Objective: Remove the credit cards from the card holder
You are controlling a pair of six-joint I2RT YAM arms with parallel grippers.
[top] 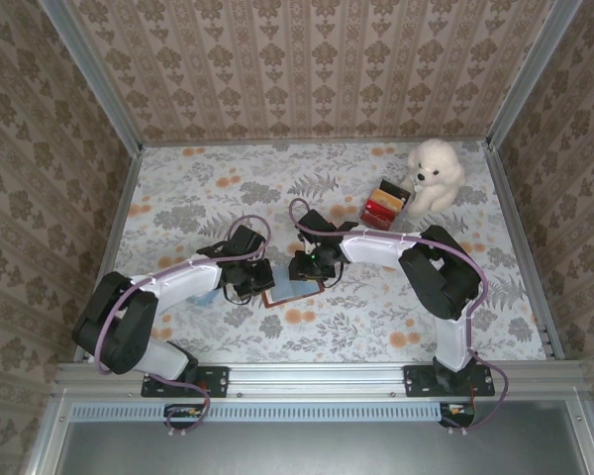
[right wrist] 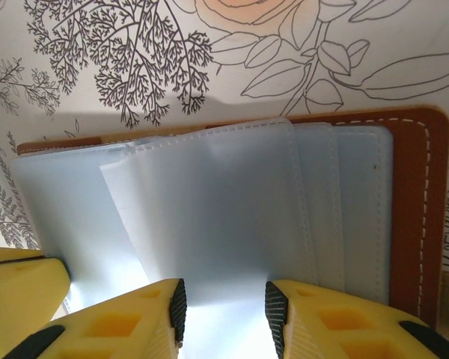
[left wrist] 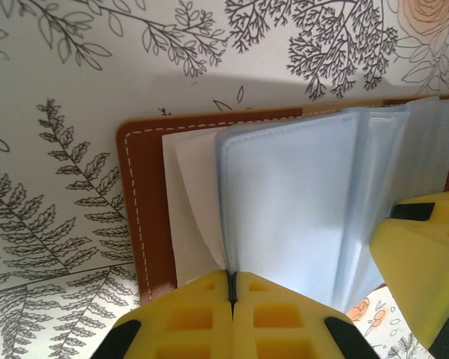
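The brown leather card holder (top: 292,293) lies open on the floral table, its frosted plastic sleeves (left wrist: 299,202) fanned up. My left gripper (left wrist: 233,275) is shut on the near edge of one sleeve, at the holder's left side (top: 260,282). My right gripper (right wrist: 226,299) stands open at the holder's right side (top: 312,269), with a raised sleeve (right wrist: 209,217) in the gap and neither pad touching it. A white sheet (left wrist: 191,209) lies under the sleeves in the left wrist view. I cannot make out any credit cards through the plastic.
A white plush dog (top: 434,176) and a small red and black box (top: 384,205) stand at the back right. Patterned walls close the table on three sides. Each wrist view catches the other gripper's yellow finger (left wrist: 423,262) (right wrist: 22,299) close by.
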